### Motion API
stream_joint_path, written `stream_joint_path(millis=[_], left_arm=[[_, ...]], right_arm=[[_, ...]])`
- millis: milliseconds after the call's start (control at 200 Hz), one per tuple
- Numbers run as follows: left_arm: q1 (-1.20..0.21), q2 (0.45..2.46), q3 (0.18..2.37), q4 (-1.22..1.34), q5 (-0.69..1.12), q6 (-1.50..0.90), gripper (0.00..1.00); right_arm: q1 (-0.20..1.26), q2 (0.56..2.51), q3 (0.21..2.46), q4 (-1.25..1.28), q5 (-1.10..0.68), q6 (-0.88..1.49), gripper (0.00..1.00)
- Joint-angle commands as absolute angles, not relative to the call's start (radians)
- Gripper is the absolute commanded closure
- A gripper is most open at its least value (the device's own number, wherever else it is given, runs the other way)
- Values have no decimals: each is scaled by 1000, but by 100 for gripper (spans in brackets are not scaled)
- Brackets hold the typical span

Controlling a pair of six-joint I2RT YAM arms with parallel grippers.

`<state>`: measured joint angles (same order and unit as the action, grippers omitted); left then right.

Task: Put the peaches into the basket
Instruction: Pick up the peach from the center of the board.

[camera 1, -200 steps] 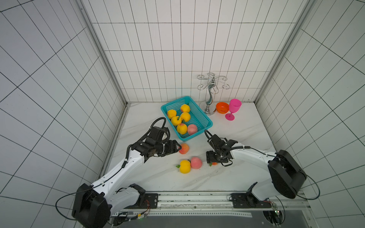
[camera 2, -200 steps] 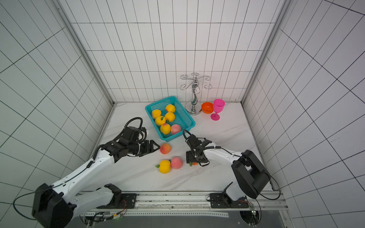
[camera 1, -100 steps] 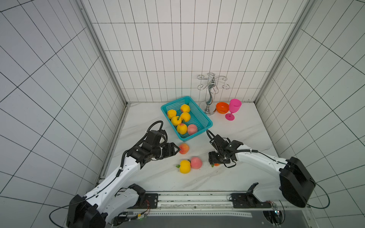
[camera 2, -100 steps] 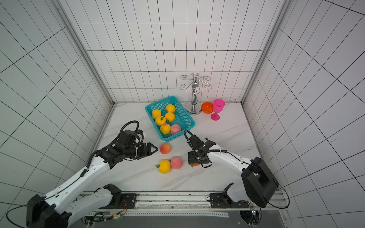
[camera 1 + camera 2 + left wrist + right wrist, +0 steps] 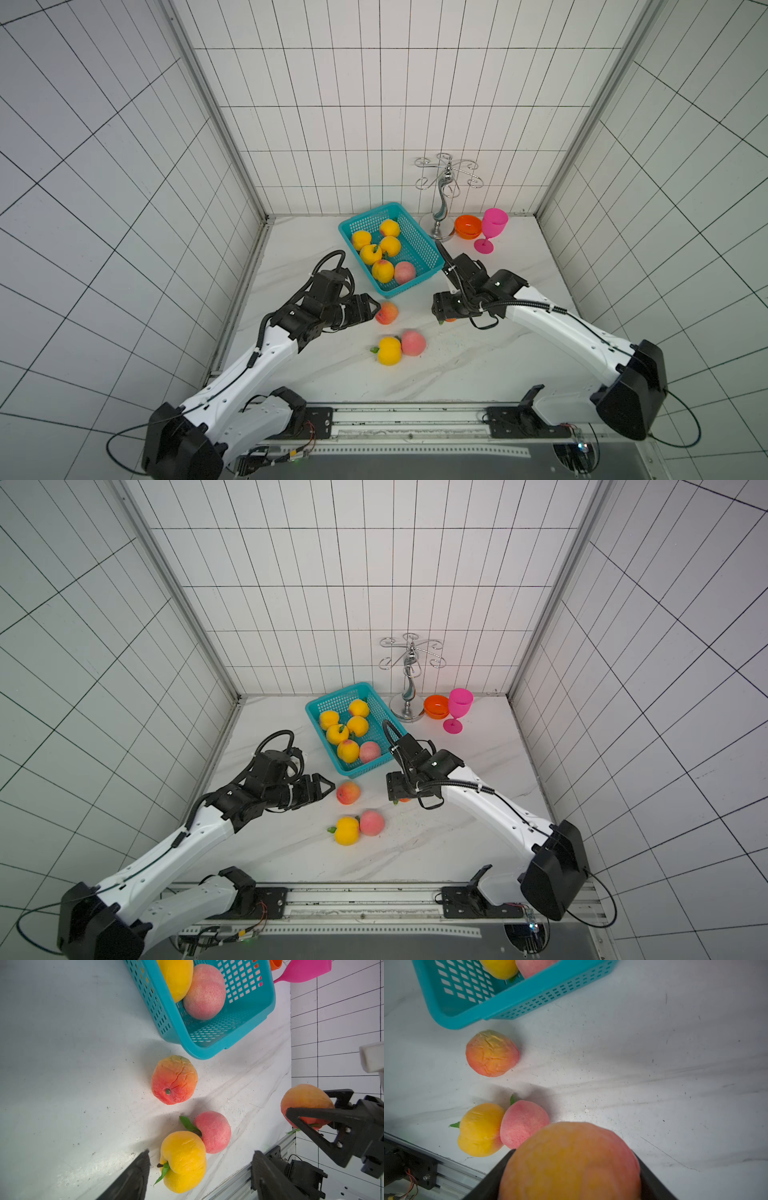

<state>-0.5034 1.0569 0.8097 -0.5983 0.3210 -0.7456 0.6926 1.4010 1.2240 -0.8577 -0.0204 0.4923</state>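
**A:** What do both top views give?

**B:** The basket (image 5: 415, 245) sits at the back of the counter (image 5: 478, 365). It holds six peaches (image 5: 382, 270), five yellow and one pink. Three more lie loose at its 6 o'clock: an orange-red peach (image 5: 387, 312), then a yellow peach (image 5: 390, 350) touching a pink peach (image 5: 413, 343).

**A:** And the arms?

**B:** The left end effector (image 5: 372, 309) is just at 9 o'clock of the orange-red peach, jaws apart and empty. The right end effector (image 5: 441, 311) is at that peach's 3 o'clock, pointing down over a held peach (image 5: 449, 319) that barely shows.

**A:** The left wrist view?

**B:** The left arm's own dark fingers (image 5: 135, 1178) stand wide apart with nothing in them. Across the counter, the right end effector clamps the held peach (image 5: 305, 1101).

**A:** The right wrist view?

**B:** The held peach (image 5: 571, 1161) fills the foreground, pinched between both fingers (image 5: 652, 1184). I cannot tell whether it is clear of the counter. The three loose peaches and a corner of the basket lie beyond.
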Motion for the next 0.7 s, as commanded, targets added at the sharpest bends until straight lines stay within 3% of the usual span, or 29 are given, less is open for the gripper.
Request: stream_joint_path(millis=[0,210,695], left_arm=[[-506,1103,891,-600,275,-771,24],[-518,1129,982,-662,209,-807,24],[-497,1273,1166,-702,142,-688,22]], right_arm=[[645,1478,1353,-895,-77,363,41],[599,1637,1561,-877,-120,203,41],[568,1951,1864,-821,-182,158,41]])
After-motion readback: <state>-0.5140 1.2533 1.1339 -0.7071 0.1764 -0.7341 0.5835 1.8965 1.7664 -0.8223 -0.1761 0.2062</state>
